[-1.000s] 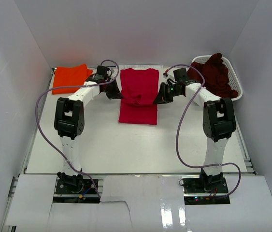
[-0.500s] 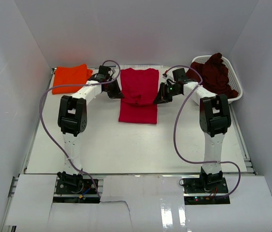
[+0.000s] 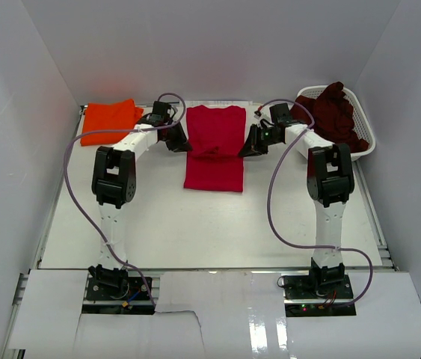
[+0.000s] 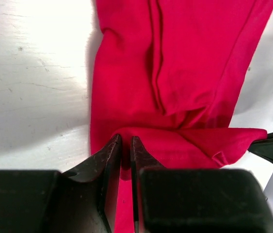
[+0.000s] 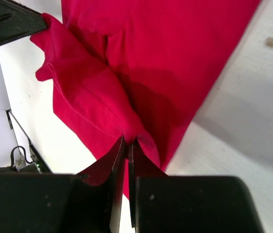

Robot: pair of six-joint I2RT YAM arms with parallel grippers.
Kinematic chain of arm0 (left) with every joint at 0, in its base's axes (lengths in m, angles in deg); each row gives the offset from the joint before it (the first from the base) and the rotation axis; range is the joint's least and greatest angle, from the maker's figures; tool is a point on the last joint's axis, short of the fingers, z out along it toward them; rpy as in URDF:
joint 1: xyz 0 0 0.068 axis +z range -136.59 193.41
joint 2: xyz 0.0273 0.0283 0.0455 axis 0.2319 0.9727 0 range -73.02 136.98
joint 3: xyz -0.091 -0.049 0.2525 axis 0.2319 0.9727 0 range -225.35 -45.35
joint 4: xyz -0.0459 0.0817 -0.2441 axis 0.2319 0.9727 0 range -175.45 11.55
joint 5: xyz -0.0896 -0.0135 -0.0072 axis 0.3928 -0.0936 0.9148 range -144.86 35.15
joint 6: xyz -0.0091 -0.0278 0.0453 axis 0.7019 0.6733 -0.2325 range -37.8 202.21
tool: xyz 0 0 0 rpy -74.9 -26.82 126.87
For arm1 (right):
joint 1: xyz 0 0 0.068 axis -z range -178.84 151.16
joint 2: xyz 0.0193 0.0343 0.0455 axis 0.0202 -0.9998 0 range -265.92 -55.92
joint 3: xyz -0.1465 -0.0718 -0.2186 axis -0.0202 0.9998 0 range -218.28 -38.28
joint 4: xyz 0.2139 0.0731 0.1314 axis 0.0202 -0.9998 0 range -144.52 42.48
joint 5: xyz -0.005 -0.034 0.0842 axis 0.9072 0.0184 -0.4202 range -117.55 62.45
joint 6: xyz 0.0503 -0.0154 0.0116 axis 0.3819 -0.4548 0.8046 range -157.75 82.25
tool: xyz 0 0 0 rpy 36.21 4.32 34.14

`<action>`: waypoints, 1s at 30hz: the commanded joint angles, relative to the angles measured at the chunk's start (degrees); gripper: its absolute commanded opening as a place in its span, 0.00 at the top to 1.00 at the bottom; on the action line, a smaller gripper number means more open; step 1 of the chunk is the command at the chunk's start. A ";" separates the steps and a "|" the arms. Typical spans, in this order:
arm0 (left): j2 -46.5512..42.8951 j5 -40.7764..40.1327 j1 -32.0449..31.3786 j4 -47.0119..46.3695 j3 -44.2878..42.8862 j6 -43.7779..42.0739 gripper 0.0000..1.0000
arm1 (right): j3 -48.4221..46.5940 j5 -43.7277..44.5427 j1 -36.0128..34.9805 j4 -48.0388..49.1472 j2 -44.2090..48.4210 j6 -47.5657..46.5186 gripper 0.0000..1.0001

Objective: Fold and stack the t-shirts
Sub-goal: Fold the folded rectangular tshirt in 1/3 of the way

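The crimson red t-shirt (image 3: pixel 214 142) lies flat at the back middle of the table, partly folded. My left gripper (image 3: pixel 181 146) is just opening on its left edge, and the cloth (image 4: pixel 175 73) shows between the jaws in the left wrist view. My right gripper (image 3: pixel 245 151) is shut on its right edge, with a fold of the cloth (image 5: pixel 92 92) bunched up at the jaws. The orange t-shirt (image 3: pixel 110 120) lies folded at the back left. The dark maroon t-shirt (image 3: pixel 337 116) is heaped in the white basket (image 3: pixel 366 142) at the back right.
White walls close in the back and both sides. Light purple cables loop from both arms over the table. The white table (image 3: pixel 195 224) lies in front of the red shirt.
Both grippers have moved a little toward the back with the red shirt's edges held. The arms' upper links have swung back.
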 commanded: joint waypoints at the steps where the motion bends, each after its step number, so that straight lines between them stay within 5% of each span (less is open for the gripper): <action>1: -0.34 -0.45 0.37 -0.27 -2.38 0.71 0.75 | -3.22 -1.81 0.73 0.87 -1.66 -0.04 0.92; 7: 0.01 -1.42 0.81 -1.24 -2.82 1.58 0.67 | -5.07 -2.51 1.52 2.80 -3.68 1.01 0.85; 8: -0.42 -1.77 0.99 -1.58 -2.56 2.37 0.63 | -5.42 -2.69 1.78 3.24 -3.95 1.19 0.76; 13: -3.58 -4.31 1.87 -7.64 1.30 3.78 0.45 | -7.00 -2.78 2.31 6.84 -5.36 2.85 0.71; 18: -6.66 -7.39 2.22 -10.81 1.75 3.70 0.44 | -8.94 -3.22 2.93 10.18 -5.80 4.79 0.45; 22: -12.44 -7.05 2.40 -17.31 6.48 1.59 0.44 | -7.71 -2.52 3.19 14.40 -2.55 5.50 0.40; 30: -23.97 15.43 2.40 -32.67 25.62 -0.97 0.45 | 3.17 -9.45 1.70 22.39 3.87 6.81 0.41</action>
